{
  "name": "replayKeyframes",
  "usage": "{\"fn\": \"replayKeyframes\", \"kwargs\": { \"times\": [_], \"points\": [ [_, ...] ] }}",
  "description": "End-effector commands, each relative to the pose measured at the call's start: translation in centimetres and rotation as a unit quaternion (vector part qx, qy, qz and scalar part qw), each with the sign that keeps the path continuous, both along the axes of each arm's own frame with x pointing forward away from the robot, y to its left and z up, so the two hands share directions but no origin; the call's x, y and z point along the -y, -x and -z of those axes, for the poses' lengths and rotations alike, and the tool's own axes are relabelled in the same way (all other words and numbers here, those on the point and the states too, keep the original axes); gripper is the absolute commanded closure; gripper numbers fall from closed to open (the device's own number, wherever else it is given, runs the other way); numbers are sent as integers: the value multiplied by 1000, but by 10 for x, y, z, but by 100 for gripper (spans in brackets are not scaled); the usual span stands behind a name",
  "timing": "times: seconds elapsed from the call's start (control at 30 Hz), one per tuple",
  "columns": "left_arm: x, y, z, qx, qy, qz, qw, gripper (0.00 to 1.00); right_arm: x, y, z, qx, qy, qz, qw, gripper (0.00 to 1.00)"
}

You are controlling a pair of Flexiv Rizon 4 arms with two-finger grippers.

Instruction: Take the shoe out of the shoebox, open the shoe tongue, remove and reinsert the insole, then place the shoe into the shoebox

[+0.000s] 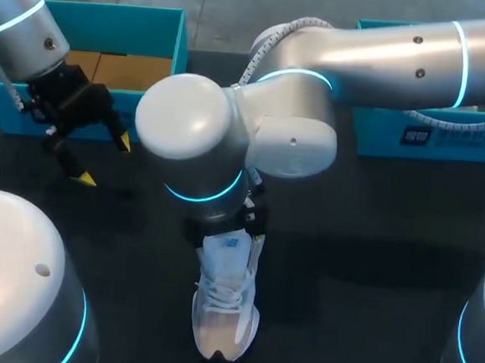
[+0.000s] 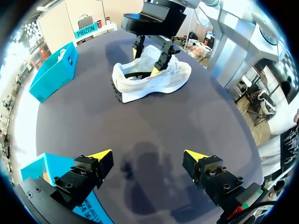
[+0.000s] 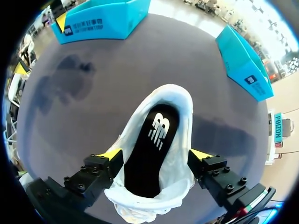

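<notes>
A white sneaker (image 1: 226, 310) stands upright on the dark table, toe toward the front edge. Its black insole (image 3: 152, 149) lies flat inside it. My right gripper (image 3: 156, 154) hangs over the heel end, open, with one finger outside each side of the collar; in the head view the right gripper (image 1: 234, 231) is mostly hidden under its own wrist. The open teal shoebox (image 1: 166, 32) sits at the back left. Just in front of the box, off to the shoe's left, my left gripper (image 1: 103, 160) stands open with nothing in it. From the left wrist, the sneaker (image 2: 175, 79) lies ahead of the left gripper (image 2: 148, 155).
A second teal box or lid (image 1: 414, 132) sits at the back right, behind my right arm. Bare dark table surrounds the shoe on both sides.
</notes>
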State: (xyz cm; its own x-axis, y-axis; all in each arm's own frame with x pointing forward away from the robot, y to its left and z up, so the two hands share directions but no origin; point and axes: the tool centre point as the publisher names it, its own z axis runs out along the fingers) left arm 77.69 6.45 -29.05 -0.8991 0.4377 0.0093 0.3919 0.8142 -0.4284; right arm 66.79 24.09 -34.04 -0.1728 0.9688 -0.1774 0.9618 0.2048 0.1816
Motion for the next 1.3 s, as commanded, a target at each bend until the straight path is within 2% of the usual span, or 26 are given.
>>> {"fn": "replayKeyframes", "kwargs": {
  "times": [0.03, 0.93, 1.3],
  "points": [
    [0, -1, 1, 1, -2, -2, 1000, 0, -3, 5, 5, 31, -51, 233, 971, 0],
    [0, -9, 6, -4, -11, -7, 1000, 0, -22, 28, 0, 19, -36, 284, 958, 0],
    [1, -10, 6, -4, -13, -8, 1000, 0, -20, 34, -6, 33, -65, 294, 953, 0]
  ]
}}
